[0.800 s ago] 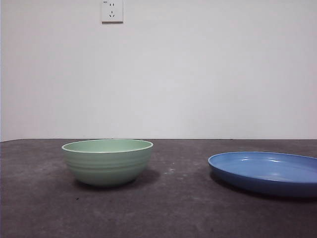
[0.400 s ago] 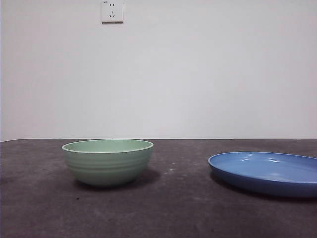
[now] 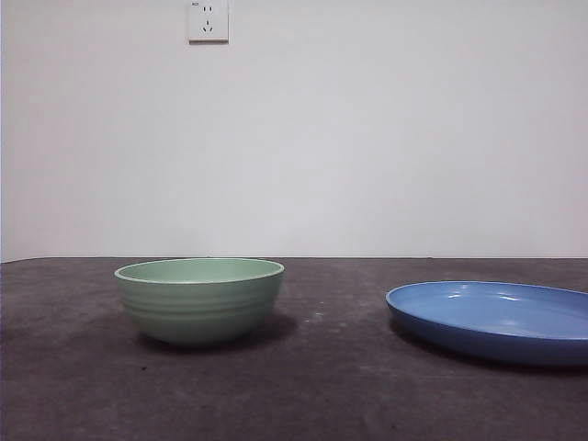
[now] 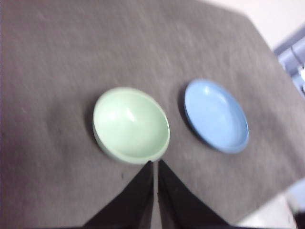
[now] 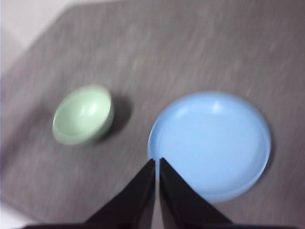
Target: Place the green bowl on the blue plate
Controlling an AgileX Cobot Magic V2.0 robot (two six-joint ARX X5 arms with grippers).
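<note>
The green bowl (image 3: 199, 299) stands upright and empty on the dark table, left of centre in the front view. The blue plate (image 3: 496, 320) lies to its right, apart from it and empty. Neither arm shows in the front view. In the left wrist view my left gripper (image 4: 155, 163) is shut and empty, high above the table near the green bowl (image 4: 131, 124), with the blue plate (image 4: 217, 114) beside it. In the right wrist view my right gripper (image 5: 157, 161) is shut and empty, high above the near rim of the blue plate (image 5: 212, 143), with the green bowl (image 5: 83, 114) off to the side.
A dark grey mat covers the table (image 3: 322, 386). A white wall with a power socket (image 3: 208, 20) stands behind it. The table's edges and pale floor show in the wrist views (image 4: 267, 217).
</note>
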